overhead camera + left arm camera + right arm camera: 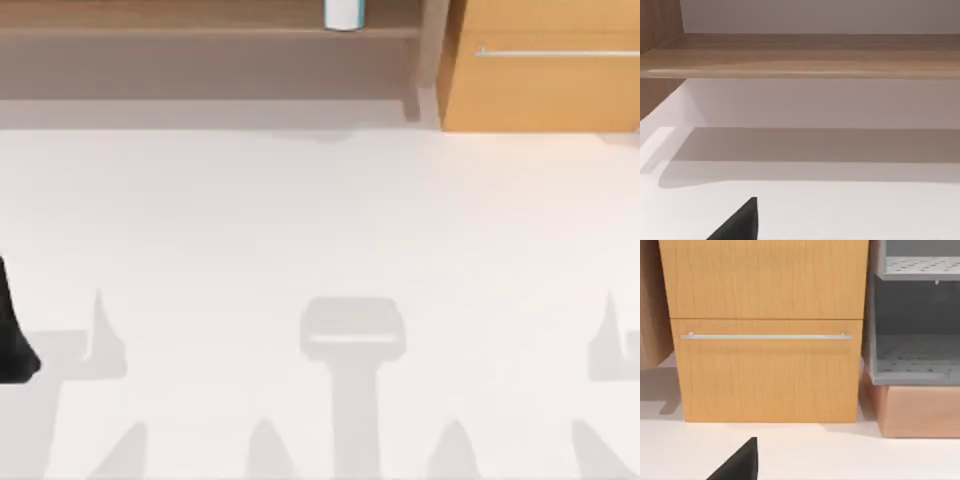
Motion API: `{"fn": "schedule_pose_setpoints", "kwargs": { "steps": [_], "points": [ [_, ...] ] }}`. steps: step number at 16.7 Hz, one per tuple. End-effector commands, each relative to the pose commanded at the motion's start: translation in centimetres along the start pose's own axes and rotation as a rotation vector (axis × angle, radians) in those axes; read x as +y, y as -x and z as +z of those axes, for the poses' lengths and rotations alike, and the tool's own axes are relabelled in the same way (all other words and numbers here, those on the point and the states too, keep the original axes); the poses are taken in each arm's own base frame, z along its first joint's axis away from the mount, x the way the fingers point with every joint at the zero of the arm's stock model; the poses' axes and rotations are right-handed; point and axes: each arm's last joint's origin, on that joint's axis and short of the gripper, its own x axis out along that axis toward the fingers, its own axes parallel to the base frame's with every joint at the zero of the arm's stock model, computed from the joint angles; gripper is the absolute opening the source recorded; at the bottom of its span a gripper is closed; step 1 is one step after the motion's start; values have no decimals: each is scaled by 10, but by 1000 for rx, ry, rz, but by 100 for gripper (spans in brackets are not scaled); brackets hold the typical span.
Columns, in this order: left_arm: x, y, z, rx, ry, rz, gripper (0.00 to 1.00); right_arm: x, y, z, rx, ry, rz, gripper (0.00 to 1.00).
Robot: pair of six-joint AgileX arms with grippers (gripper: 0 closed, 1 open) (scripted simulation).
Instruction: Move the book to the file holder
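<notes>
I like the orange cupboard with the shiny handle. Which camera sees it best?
The right wrist view: the wooden cabinet faces the camera, with both drawer fronts and the whole silver handle plain. The top view catches its corner at upper right. The left wrist view faces a wooden shelf instead.

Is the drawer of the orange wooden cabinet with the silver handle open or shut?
Shut. In the right wrist view the drawer front lies flush with the panel above; only a thin seam separates them, and the silver bar handle sits flat across it.

No readable text, labels, brands, numbers or signs on anything.
</notes>
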Motion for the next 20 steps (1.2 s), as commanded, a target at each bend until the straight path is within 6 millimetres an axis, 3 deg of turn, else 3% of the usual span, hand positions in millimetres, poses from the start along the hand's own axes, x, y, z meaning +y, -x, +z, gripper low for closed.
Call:
{"fn": "schedule_pose_setpoints", "kwargs": {
  "steps": [3,5,8,11,14,16,18,20],
  "points": [
    [0,0,0,0,0,0,100,1,0,3,-9,1,5,100],
    [0,0,0,0,0,0,100,4,0,21,-50,4,27,100],
    [0,0,0,0,0,0,100,13,-6,65,-138,5,69,100],
    [0,0,0,0,0,0,100,28,-26,120,-214,-5,110,100],
    [0,0,0,0,0,0,100,58,-68,169,-249,-24,146,100],
    [0,0,0,0,0,0,100,90,-108,188,-245,-37,165,100],
    [0,0,0,0,0,0,100,132,-150,193,-225,-46,177,100],
    [0,0,0,0,0,0,100,179,-189,184,-194,-49,180,100]
  ]
}}
